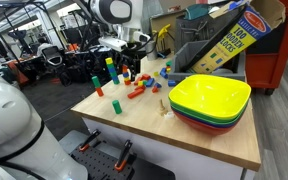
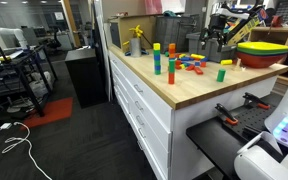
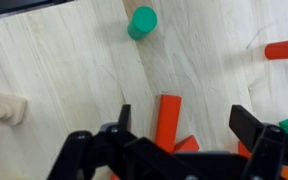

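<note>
Entry: pincer, hung over table. Jaws are spread to full width; nothing is gripped.

Listed left to right, ref. red block:
- wooden peg, well left of block
- green cylinder, beyond block, slightly left
- block itself, laid flat betw. jaws, no contact seen
- red cylinder, right of block, apart

Step judged: hover before grip. Next move calls for straight descent, jaws astride block.

Room: bare wood is left of block, more pieces are crowded to its right. Table edge is seen at top left of wrist view. Bowls are well apart from block.
</note>
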{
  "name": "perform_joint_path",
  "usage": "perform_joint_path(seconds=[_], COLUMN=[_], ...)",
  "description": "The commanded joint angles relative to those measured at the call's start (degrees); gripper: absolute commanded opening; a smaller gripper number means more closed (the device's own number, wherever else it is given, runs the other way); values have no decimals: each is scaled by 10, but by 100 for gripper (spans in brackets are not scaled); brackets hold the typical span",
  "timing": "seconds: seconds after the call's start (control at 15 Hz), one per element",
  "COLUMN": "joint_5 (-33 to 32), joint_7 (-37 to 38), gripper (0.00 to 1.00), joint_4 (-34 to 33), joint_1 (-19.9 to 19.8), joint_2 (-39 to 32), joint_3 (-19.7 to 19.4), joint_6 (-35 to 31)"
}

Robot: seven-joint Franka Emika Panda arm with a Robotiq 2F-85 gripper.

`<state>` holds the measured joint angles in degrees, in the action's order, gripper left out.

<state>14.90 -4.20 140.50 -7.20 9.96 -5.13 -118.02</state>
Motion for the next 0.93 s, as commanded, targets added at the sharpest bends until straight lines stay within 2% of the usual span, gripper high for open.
perform_joint_path(seconds=[0.0, 0.33, 0.6, 0.87], joint_5=[-15, -61, -104, -119], joint_7=[51, 104, 134, 137], gripper=[100, 100, 100, 100], joint_4=[42, 62, 67, 76], joint_1=[3, 0, -1, 2], joint_2=[47, 66, 73, 77], joint_3=[1, 8, 14, 17], joint_6=[-57, -93, -90, -77])
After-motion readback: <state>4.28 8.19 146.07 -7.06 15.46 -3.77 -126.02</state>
